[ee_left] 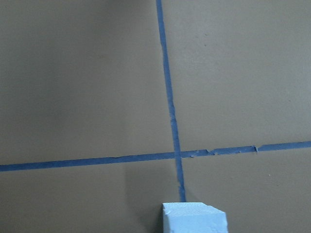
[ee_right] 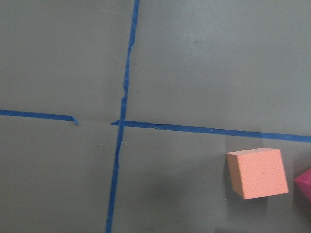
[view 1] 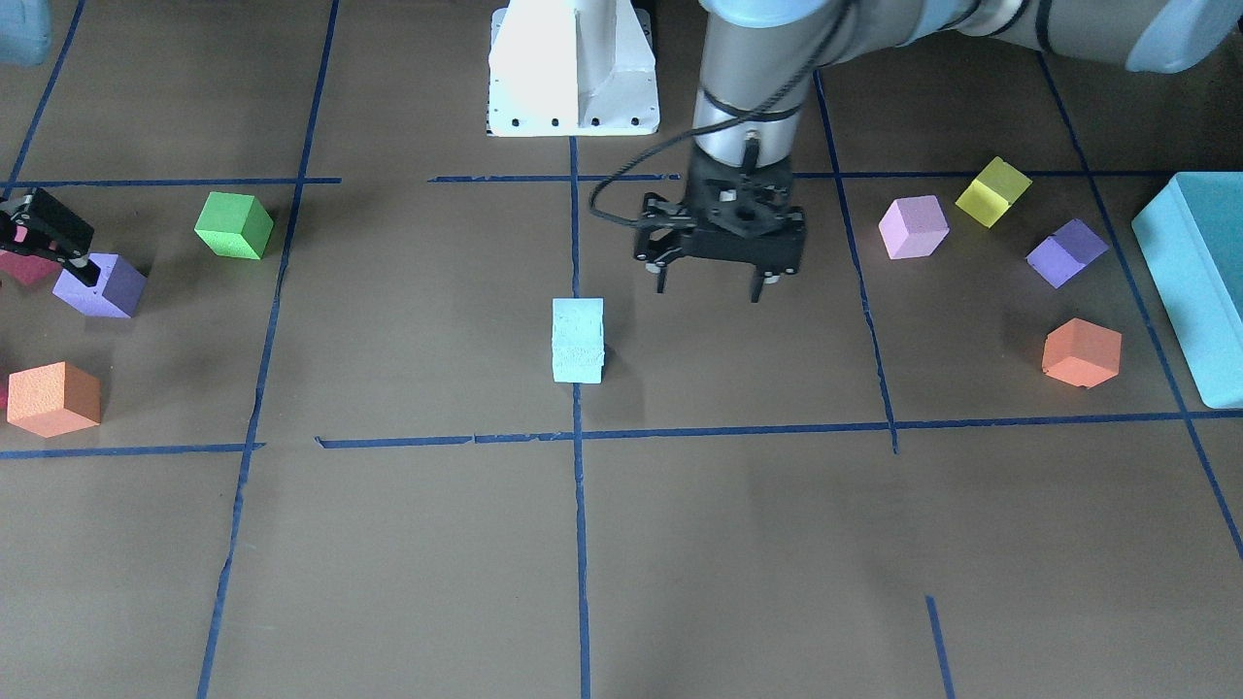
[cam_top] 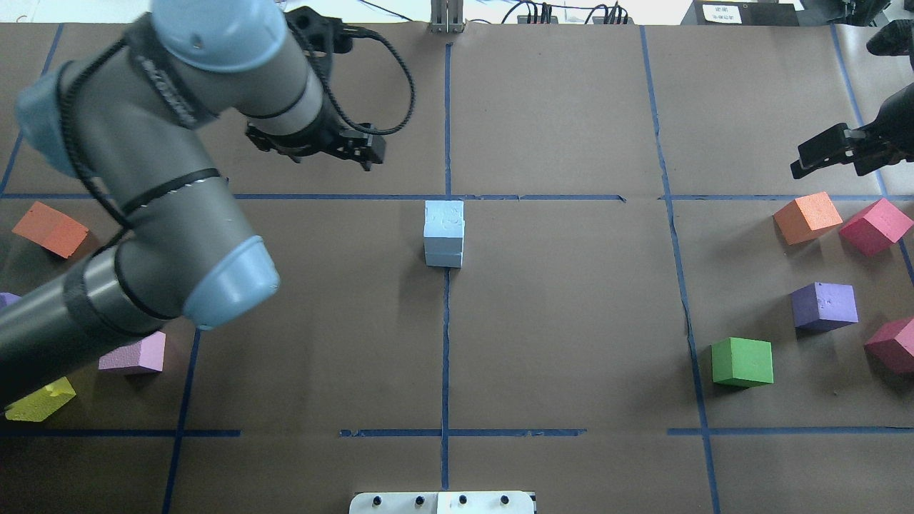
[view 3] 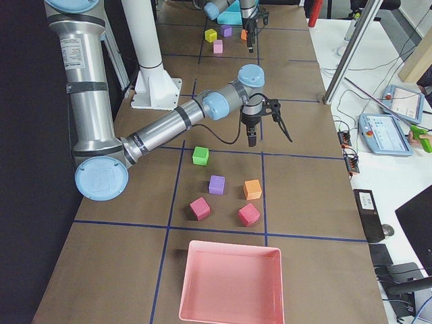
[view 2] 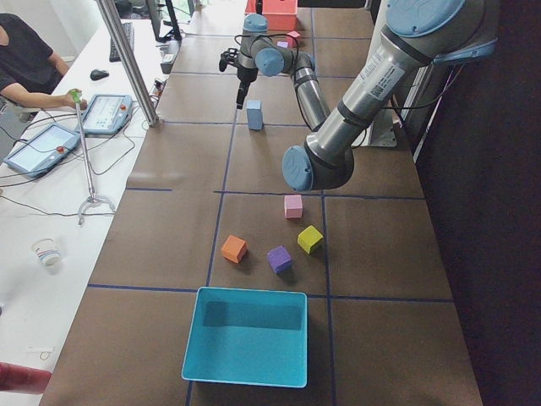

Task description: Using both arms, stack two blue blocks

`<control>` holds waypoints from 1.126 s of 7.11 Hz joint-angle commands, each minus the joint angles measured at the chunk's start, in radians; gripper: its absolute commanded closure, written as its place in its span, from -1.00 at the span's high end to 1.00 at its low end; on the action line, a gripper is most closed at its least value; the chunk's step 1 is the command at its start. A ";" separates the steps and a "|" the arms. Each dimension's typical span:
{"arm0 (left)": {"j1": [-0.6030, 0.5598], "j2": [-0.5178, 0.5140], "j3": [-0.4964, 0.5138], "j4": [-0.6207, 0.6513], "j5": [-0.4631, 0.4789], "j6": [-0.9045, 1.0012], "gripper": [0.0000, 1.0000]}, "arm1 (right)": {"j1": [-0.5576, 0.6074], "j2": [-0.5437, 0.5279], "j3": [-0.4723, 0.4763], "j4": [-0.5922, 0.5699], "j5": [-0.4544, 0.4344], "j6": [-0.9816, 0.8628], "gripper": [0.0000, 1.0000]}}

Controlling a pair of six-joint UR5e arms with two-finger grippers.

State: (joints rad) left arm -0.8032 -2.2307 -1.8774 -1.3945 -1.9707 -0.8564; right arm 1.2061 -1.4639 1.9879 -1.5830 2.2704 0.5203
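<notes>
Tabletop (cam_top: 571,321) covered in brown paper is being divided into squares by blue tape lines (cam_top: 446,357). Much of the overhead view's left side is being filled by the left arm (cam_top: 164,214), which is being stretched out towards the middle of the table. The right arm (view 3: 162,128) is being reached over its own end of the table. A teal box (view 1: 1194,282) is being seen at the robot's left end and a pink tray (view 3: 229,283) at its right end.

The left gripper (view 1: 709,286) is being held raised above the table, pointing down, on the robot's left of the stack and apart from it. Its fingers are being kept wide apart, with nothing between them. The right gripper (cam_top: 814,158) is being held well away from the stack, near a purple cube (view 1: 100,286) and an orange cube (cam_top: 807,217); its fingers appear spread and nothing is being gripped.

The two blue blocks (cam_top: 443,243) are being shown at the table's centre, one on top of the other, standing on the middle tape line. The stack's long axis is being kept upright, and its faces are being lined up square with the tape grid. The upper block (view 1: 579,316) is sitting flush on the lower block (view 1: 578,367).
</notes>
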 commanded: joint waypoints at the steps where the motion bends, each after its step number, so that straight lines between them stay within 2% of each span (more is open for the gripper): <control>1: -0.207 0.290 -0.116 -0.003 -0.185 0.351 1.00 | 0.122 -0.021 -0.070 -0.005 0.020 -0.171 1.00; 2: -0.322 0.404 -0.121 -0.004 -0.251 0.516 1.00 | 0.188 -0.033 -0.130 -0.005 0.071 -0.268 1.00; 4: -0.530 0.564 -0.064 -0.005 -0.307 0.747 1.00 | 0.237 -0.065 -0.194 -0.005 0.087 -0.403 1.00; 6: -0.702 0.608 0.105 -0.005 -0.397 1.001 1.00 | 0.295 -0.078 -0.248 -0.006 0.089 -0.501 1.00; 7: -0.735 0.617 0.191 -0.008 -0.395 1.083 1.00 | 0.326 -0.082 -0.251 -0.040 0.099 -0.537 1.00; 8: -0.748 0.614 0.225 -0.035 -0.396 1.109 1.00 | 0.343 -0.078 -0.248 -0.096 0.107 -0.612 1.00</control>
State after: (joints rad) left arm -1.5176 -1.6209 -1.7186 -1.4080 -2.3606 0.1847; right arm 1.5217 -1.5426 1.7424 -1.6256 2.3680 -0.0149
